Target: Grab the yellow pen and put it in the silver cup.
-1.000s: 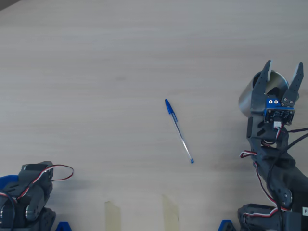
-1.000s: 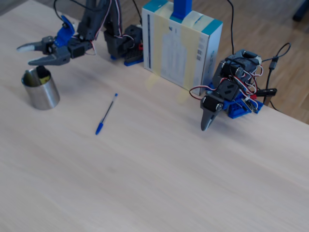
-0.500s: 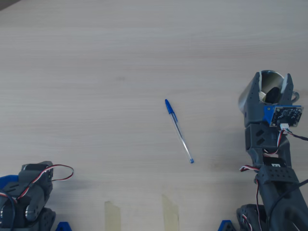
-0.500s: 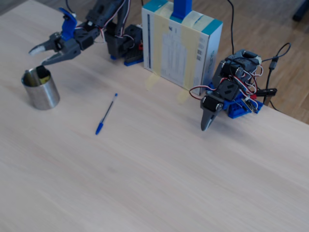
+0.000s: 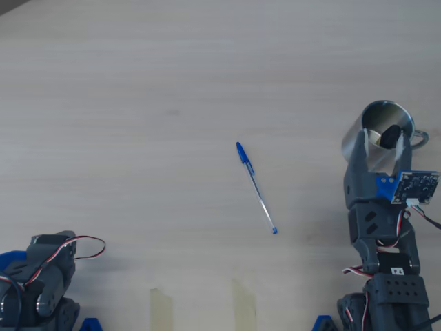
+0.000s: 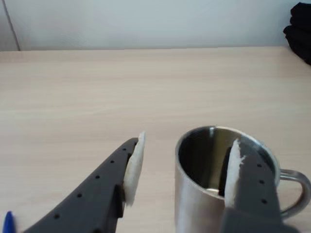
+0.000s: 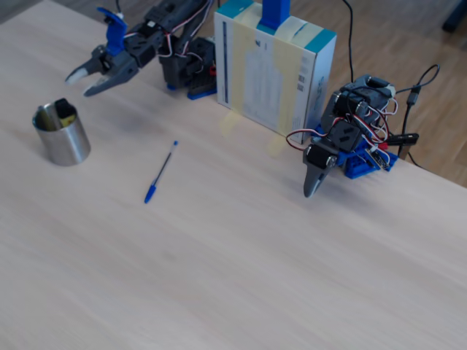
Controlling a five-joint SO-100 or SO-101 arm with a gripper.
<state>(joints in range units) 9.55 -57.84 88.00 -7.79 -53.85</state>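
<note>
Two fingers of my gripper (image 7: 86, 79) stood spread apart and held nothing. It hung above the table, on the arm-base side of the silver cup (image 7: 63, 138), apart from it. The yellow pen (image 7: 65, 111) was already inside that cup, standing roughly upright, its black cap poking above the rim. By my judgement only a clear retreat toward the base remained. A blue ballpoint (image 7: 160, 172) lay flat on the pale wooden table (image 7: 241, 270), well apart from the cup. A second, idle arm (image 7: 343, 142) sat beside a taped cardboard box (image 7: 273, 69).
</note>
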